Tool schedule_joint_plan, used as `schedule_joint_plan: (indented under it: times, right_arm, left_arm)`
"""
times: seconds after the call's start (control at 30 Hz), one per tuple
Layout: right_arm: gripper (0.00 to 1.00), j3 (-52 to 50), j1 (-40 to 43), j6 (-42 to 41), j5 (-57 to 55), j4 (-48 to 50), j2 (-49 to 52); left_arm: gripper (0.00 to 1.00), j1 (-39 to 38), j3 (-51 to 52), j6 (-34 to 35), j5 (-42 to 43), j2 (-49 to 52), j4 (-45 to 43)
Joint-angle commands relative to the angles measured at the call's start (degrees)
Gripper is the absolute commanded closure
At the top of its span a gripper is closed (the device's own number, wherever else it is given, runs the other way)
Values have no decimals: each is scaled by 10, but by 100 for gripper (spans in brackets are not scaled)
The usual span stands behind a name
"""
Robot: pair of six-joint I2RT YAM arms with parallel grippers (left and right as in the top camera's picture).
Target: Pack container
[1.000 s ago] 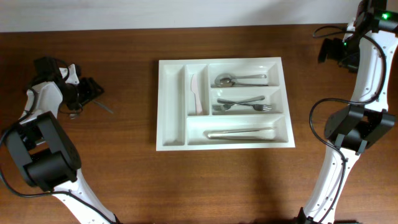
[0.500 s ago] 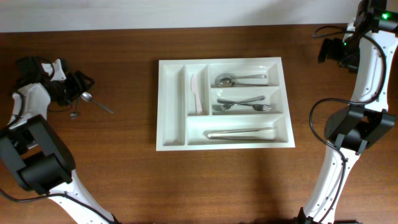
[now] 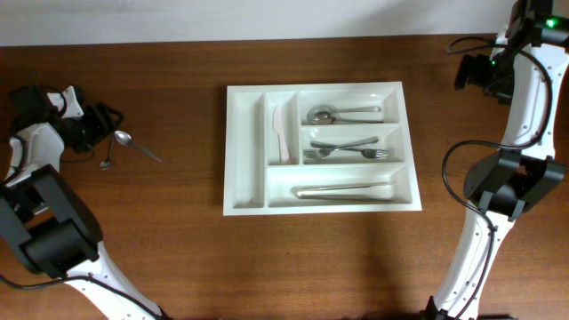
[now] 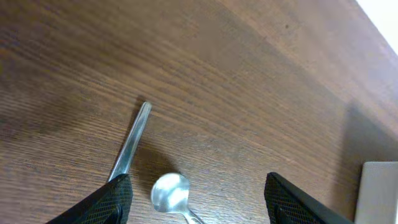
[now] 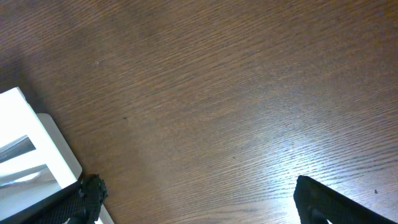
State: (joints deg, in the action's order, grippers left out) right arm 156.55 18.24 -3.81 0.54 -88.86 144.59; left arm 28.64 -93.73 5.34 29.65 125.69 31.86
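Note:
The container (image 3: pixel 246 147) is a white tray in the middle of the table. It holds a pale knife (image 3: pixel 280 133), a spoon (image 3: pixel 342 114), forks (image 3: pixel 347 149) and a long steel utensil (image 3: pixel 347 190). Two loose spoons lie on the wood at far left: a longer one (image 3: pixel 135 146) and a small one (image 3: pixel 106 162). My left gripper (image 3: pixel 100 121) hangs open just left of them. In the left wrist view a spoon bowl (image 4: pixel 171 193) lies between the open fingers (image 4: pixel 109 200), with a steel handle (image 4: pixel 132 142) beside it. My right gripper (image 3: pixel 473 71) stands open and holds nothing.
In the right wrist view a corner of the tray (image 5: pixel 34 146) shows at the left, with bare wood under the open right gripper (image 5: pixel 199 208). The right arm's black cable (image 3: pixel 458 169) loops over the table at the right.
My left arm has drawn back to the left, away from the two spoons, which now lie uncovered. The right arm has not moved.

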Motion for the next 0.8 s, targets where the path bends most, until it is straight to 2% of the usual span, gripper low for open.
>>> schedule_joint_plan:
  times: [0.0, 0.47, 0.53, 0.57, 0.63, 0.77]
  right_arm:
    - [1, 9, -2, 4, 3, -1, -11]
    - [1, 9, -2, 4, 3, -1, -11]
    - [1, 9, -2, 4, 3, -1, -11]
    - [1, 9, -2, 4, 3, -1, -11]
    - [1, 9, -2, 4, 3, -1, -11]
    - [1, 9, -2, 4, 3, -1, -11]
  left_arm:
    - [33, 0, -11, -11, 11, 24, -1]
    - [35, -7, -10, -11, 27, 49, -3]
    - [41, -9, -10, -11, 27, 49, -4]
    - [49, -12, -10, -11, 27, 49, -4]
    - [57, -15, -10, -11, 27, 49, -4]
    - [68, -19, -10, -11, 25, 49, -4]
